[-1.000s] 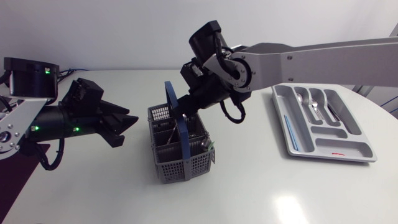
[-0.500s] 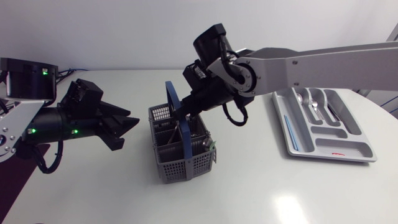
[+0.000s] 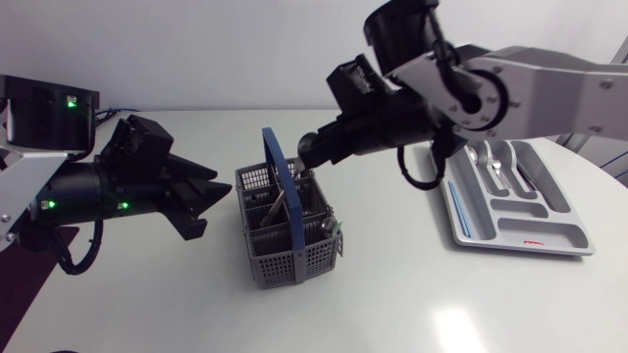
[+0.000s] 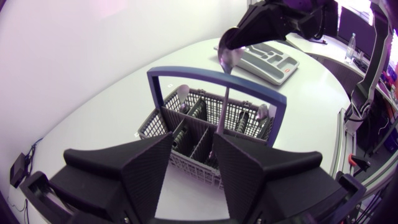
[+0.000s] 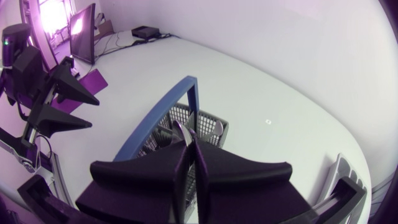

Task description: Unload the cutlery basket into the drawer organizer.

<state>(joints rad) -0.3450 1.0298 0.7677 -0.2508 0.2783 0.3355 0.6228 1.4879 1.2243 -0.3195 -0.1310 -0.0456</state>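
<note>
Right wrist view: R gripper [image 5: 191, 154] clamped on spoon [image 5: 182, 132], mostly hidden; L gripper [image 4: 193, 148] apart.

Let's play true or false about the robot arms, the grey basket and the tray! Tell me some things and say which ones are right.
1. The right gripper is shut on a spoon. True.
2. The left gripper is holding the basket. False: it is open and empty, beside the basket, not touching it.
3. The basket has a blue handle. True.
4. The drawer organizer has nothing in it. False: spoons lie in one of its compartments.
</note>
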